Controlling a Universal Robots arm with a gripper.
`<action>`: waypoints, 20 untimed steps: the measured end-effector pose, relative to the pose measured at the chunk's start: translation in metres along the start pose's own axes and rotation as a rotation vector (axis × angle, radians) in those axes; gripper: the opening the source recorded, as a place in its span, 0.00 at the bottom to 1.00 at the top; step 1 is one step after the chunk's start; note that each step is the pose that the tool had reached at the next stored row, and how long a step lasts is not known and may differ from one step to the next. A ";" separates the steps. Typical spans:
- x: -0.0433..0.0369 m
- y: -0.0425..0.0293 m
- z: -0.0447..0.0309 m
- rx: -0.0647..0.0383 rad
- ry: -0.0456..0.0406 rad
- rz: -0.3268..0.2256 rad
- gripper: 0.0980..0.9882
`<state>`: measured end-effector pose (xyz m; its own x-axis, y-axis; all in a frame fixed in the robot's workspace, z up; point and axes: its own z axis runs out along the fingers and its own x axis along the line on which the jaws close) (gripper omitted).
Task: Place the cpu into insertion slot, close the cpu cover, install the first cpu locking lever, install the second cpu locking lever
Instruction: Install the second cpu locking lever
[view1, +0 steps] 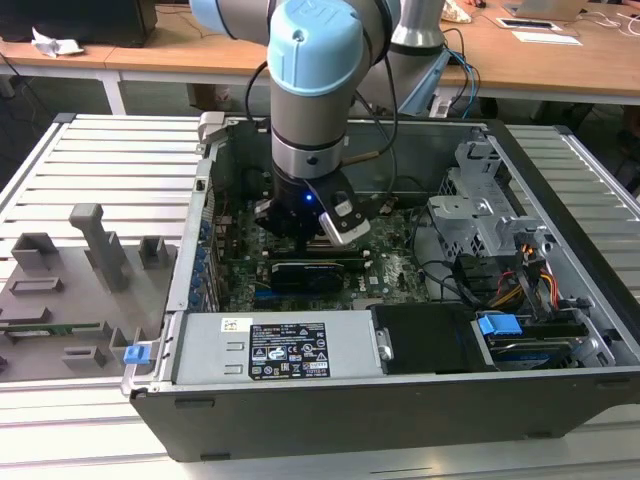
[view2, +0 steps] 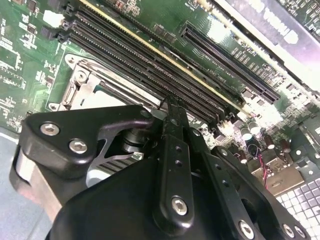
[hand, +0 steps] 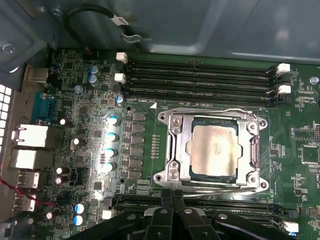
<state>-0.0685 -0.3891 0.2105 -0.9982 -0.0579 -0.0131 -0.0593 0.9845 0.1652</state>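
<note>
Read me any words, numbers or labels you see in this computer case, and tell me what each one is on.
Black label on the power supply: print too small to read.
White sticker beside it: too small to read.
Cable tag: blurred.
Motherboard markings: too small to read.
Nothing here reads clearly.

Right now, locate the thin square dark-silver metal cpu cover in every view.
First wrist view: cpu cover frames the pale cpu, between black memory slots and gripper.
Second wrist view: its corner beside those slots, past the gripper.
Exterior view: likely hidden under the gripper.
Shared landmark: the gripper.
</note>
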 end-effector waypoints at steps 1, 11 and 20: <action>0.0007 -0.0003 0.0008 -0.003 -0.0003 0.000 0.01; 0.0062 -0.0014 0.0085 -0.043 -0.0050 0.000 0.01; 0.0077 0.0003 0.0119 -0.061 -0.0067 0.000 0.01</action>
<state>-0.0762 -0.3873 0.1987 -0.9982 -0.0569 -0.0198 -0.0599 0.9726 0.2248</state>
